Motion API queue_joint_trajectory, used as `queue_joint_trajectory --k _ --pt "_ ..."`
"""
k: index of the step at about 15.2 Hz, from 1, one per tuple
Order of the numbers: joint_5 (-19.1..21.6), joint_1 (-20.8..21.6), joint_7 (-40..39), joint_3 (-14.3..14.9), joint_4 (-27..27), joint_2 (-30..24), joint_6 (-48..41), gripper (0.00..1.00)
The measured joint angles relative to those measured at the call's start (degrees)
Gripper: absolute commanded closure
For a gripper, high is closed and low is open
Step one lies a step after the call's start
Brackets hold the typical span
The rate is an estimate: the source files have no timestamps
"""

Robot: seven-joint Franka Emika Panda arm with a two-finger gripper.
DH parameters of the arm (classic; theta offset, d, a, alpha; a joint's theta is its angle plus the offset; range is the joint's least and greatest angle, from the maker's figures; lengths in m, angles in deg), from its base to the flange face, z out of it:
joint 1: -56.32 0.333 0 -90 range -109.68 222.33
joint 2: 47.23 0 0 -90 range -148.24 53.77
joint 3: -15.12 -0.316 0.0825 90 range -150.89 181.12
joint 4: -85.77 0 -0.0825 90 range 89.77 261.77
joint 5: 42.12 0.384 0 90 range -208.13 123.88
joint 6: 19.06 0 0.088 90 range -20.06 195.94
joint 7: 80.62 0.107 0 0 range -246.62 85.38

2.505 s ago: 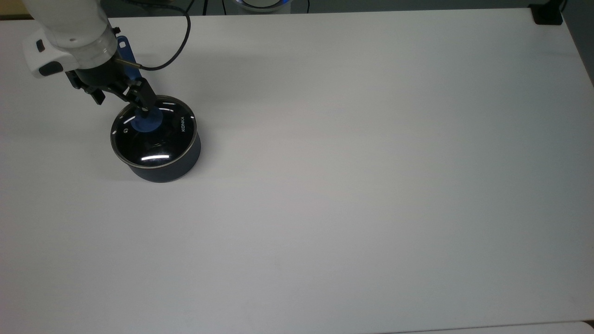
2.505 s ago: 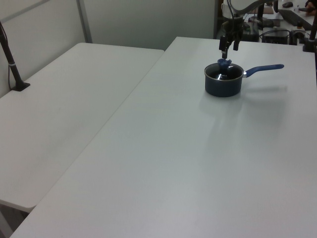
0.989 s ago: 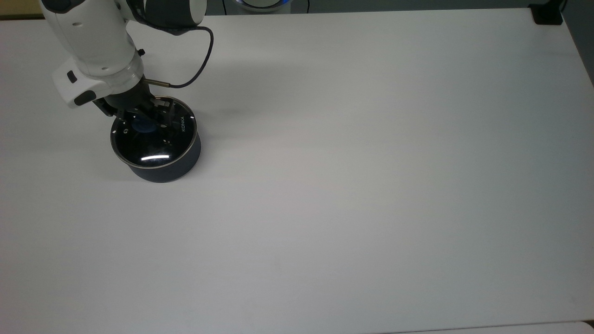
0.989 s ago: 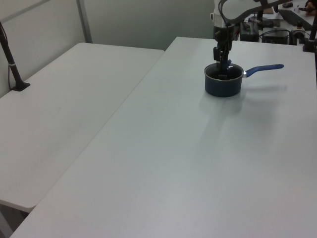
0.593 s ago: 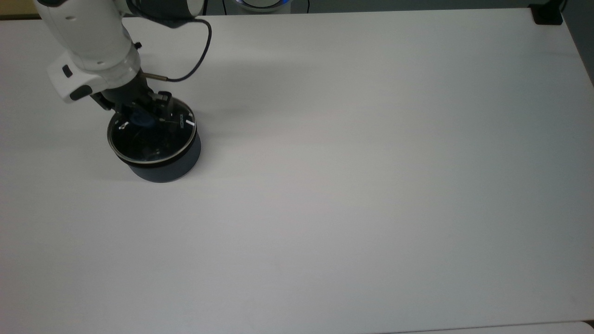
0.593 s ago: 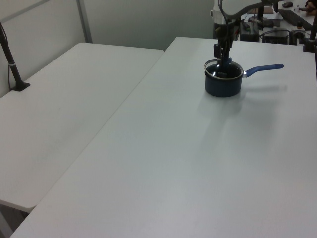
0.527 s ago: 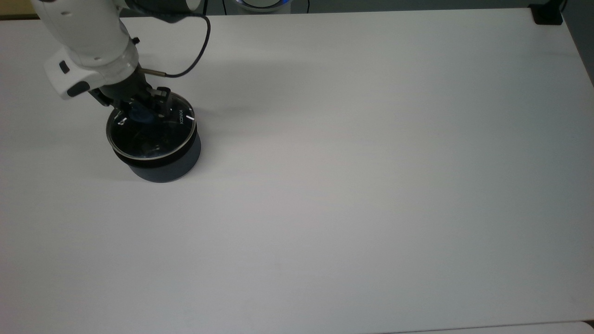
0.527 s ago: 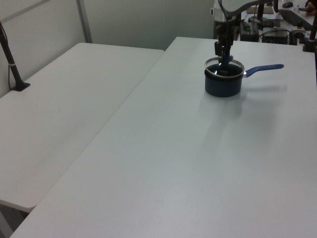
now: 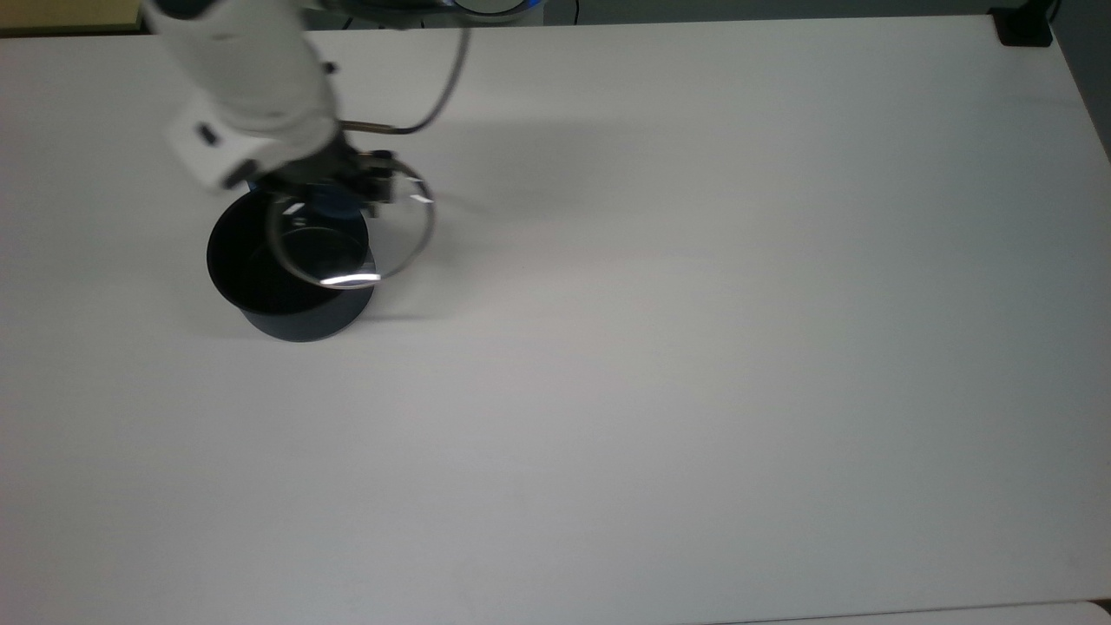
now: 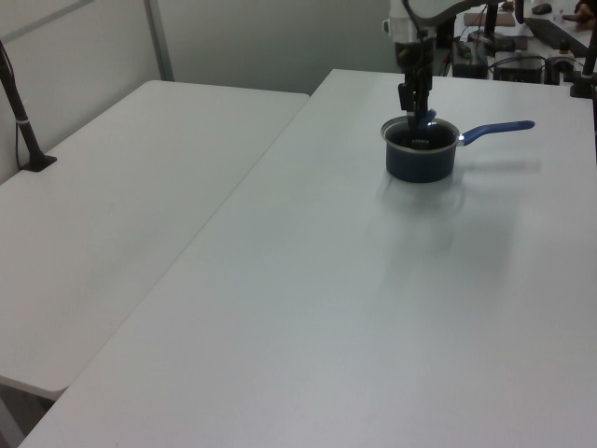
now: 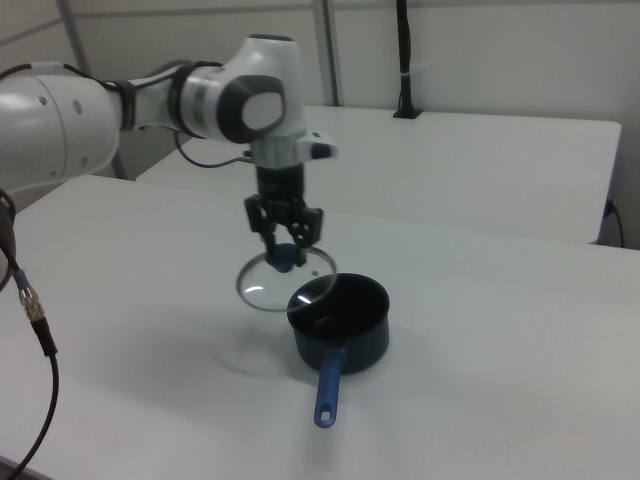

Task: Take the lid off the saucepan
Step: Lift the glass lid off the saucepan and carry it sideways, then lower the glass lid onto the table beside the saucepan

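Right view shows your tool (image 11: 284,243) clamped on the lid (image 11: 287,281) by its knob; glass, fragile, carry gently.

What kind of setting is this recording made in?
Likely a robotics lab or office: plain white tables pushed together, partition walls, and a robot arm holding a lid beside a lone saucepan.

lid (image 9: 364,243) lifted, apparently gripped, saucepan (image 9: 286,286) uncovered
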Motion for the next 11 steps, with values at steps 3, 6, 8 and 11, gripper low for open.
queue_joint_trajectory --k 3,6,8,11 --pt "0.0 6.5 3.1 -0.1 -0.2 -0.6 -0.7 0.47" --pt "0.0 13.6 6.7 -0.2 0.9 -0.6 -1.1 0.47" --pt "0.0 16.6 7.1 -0.2 3.1 -0.4 -1.1 0.47" --pt "0.0 18.4 7.2 -0.2 5.6 -0.2 -0.8 0.47"
